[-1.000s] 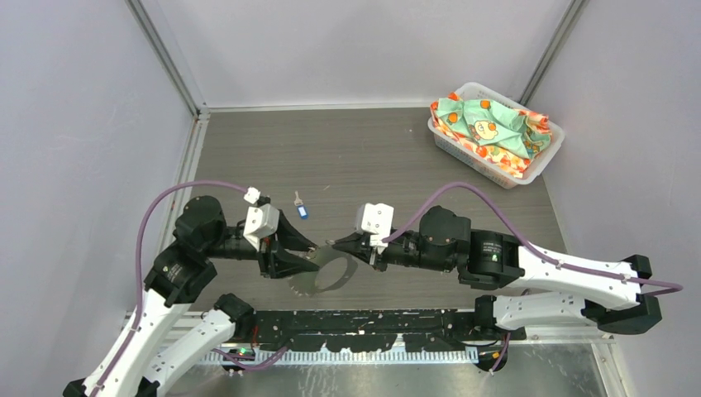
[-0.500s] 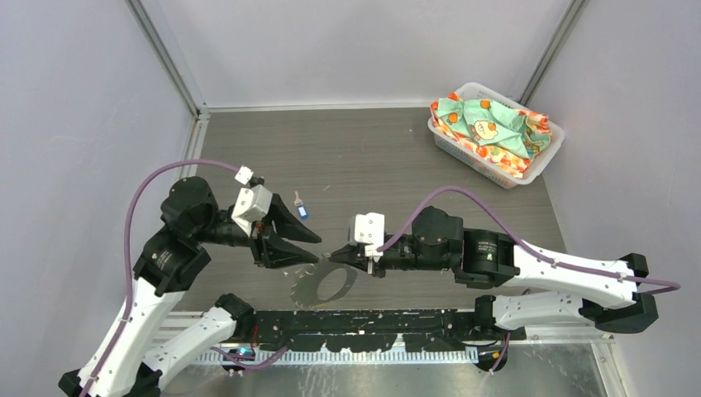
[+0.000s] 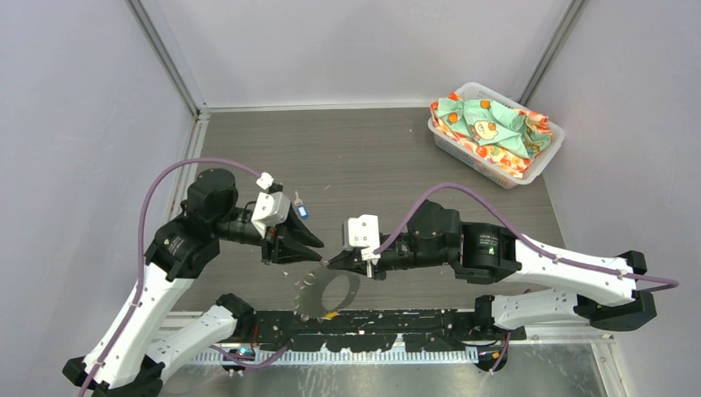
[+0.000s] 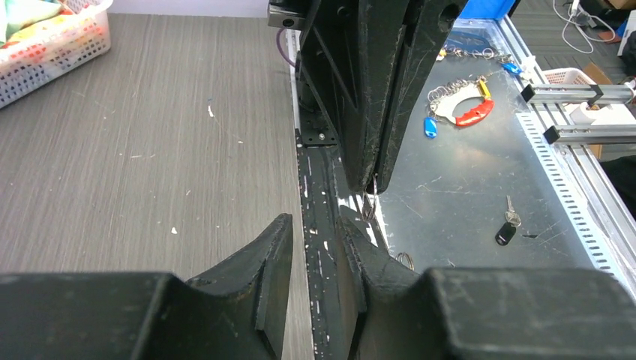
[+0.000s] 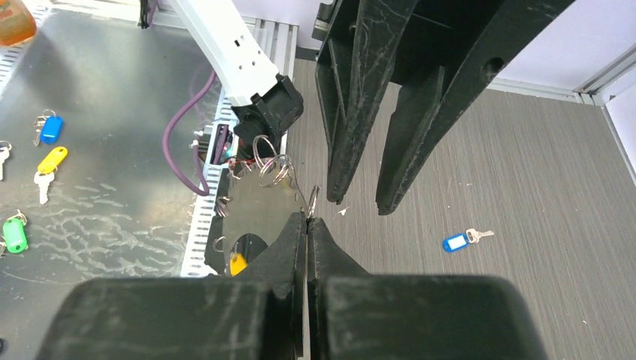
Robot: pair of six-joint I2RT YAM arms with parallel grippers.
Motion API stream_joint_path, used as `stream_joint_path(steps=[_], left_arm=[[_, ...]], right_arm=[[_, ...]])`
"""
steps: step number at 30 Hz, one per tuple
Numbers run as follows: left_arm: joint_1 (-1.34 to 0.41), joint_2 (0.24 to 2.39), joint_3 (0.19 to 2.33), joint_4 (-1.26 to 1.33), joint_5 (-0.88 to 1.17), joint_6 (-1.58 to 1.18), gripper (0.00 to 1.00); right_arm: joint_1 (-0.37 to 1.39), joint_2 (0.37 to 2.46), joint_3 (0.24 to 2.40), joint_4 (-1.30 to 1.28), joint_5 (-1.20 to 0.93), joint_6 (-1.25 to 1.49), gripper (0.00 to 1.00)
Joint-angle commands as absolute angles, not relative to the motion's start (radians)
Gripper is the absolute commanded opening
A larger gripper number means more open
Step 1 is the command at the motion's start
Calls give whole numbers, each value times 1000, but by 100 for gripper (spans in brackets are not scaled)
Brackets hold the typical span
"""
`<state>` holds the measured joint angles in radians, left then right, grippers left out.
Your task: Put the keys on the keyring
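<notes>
biggest worry here: the right gripper (image 3: 329, 265) is clamped fully shut on just a thin sliver of the keyring (image 3: 310, 291) at its top edge, so the stiff, flat grey ring dangles below it at the lower centre of the top view. any tug could slip it out, since that speckled metal plate looks slick. the left gripper (image 3: 317, 251) sits partly open with nothing in it, its tips almost nose to nose with the right one, so a bump between them is easy. the blue key (image 3: 302, 212) lies on the wood-grain table (image 3: 372, 157), just above the left gripper. it has a tiny flat plastic head and a thin silver blade, so it looks hard to pinch off a flat surface. the yellow key (image 3: 331, 314) shows at the ring's bottom edge; can't tell if it's threaded on.
</notes>
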<state>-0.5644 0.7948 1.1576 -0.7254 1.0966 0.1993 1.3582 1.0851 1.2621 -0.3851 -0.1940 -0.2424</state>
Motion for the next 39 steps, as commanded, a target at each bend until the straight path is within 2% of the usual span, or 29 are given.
stream_joint_path(steps=[1, 8, 12, 16, 24, 30, 34, 39], left_arm=[[-561, 787, 1190, -731, 1153, 198, 29], [-561, 782, 1197, -785, 1210, 234, 22], [-561, 777, 1214, -898, 1199, 380, 27], [-561, 765, 1208, -903, 1199, 408, 32], [-561, 738, 1135, -706, 1213, 262, 36], [-564, 735, 1108, -678, 1213, 242, 35], [-568, 740, 1104, -652, 1195, 228, 30], [-569, 743, 1107, -650, 1193, 224, 12]], right_arm=[[1356, 1081, 1320, -342, -216, -259, 1], [1358, 1093, 1331, -358, -198, -259, 1], [1357, 1080, 1331, -373, -199, -250, 1], [1357, 1075, 1334, -387, -202, -234, 1], [1357, 1113, 1354, -395, -221, -227, 1], [1357, 1138, 1375, -405, -221, -231, 1], [1357, 1151, 1388, -416, -228, -236, 1], [1356, 1151, 1389, -414, -235, -236, 1]])
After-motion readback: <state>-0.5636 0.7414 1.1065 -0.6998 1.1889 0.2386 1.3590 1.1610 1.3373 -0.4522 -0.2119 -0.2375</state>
